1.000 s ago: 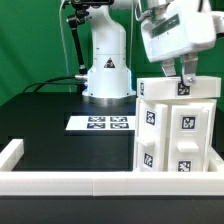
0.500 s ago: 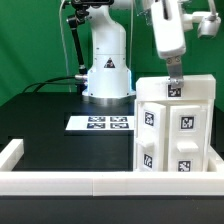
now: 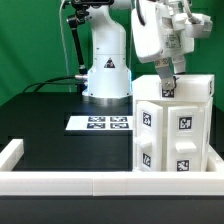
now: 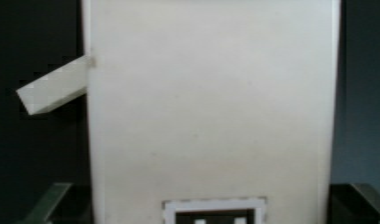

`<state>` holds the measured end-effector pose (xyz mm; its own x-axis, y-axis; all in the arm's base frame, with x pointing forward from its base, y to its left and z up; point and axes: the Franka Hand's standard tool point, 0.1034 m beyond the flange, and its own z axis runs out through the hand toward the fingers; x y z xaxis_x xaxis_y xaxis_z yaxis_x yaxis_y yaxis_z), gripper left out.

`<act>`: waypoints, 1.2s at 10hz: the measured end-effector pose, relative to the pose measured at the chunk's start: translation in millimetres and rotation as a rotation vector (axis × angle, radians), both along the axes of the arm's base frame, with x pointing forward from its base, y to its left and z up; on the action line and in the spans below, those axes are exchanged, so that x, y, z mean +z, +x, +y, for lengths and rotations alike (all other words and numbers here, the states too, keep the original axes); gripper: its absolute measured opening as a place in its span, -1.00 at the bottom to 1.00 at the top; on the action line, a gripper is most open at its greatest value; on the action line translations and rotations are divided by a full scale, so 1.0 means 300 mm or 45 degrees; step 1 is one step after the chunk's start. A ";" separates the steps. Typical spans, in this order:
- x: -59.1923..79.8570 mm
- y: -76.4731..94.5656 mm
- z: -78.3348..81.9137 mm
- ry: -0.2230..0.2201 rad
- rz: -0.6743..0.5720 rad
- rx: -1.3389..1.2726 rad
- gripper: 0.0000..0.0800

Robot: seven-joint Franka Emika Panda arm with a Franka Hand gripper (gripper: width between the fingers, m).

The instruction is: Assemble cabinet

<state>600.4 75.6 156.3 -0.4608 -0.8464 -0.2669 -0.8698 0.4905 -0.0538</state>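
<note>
Cabinet (image 3: 175,125) stands upright at the table's (image 3: 60,125) front corner on the exterior view's right. The gripper (image 3: 167,88), rotated since a moment ago, pinches its top tagged block, suggesting it is twisting that piece into place.

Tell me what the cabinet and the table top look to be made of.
Cabinet: apparently white plastic, smooth and matte, with even colour, crisp moulded edges and black-and-white tags on its faces. Table top: a black, dull surface without glare; material unclear, possibly cloth or a coated board.
</note>
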 end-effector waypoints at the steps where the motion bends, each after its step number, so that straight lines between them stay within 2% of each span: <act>1: 0.000 -0.001 0.004 0.008 0.004 -0.021 0.39; 2: 0.000 -0.001 0.007 0.005 -0.002 0.006 0.79; 3: 0.011 0.001 0.010 0.008 -0.017 0.040 0.95; 5: 0.048 0.010 0.016 0.017 -0.053 0.083 0.99; 6: 0.083 0.025 0.018 0.039 -0.096 0.079 0.99; 7: 0.092 0.032 0.022 0.066 -0.113 0.022 0.99; 9: 0.085 0.029 0.024 0.057 -0.116 0.068 0.99; 10: 0.084 0.024 0.028 0.013 -0.117 0.264 0.99; 12: 0.098 0.049 0.034 -0.064 -0.162 0.649 0.99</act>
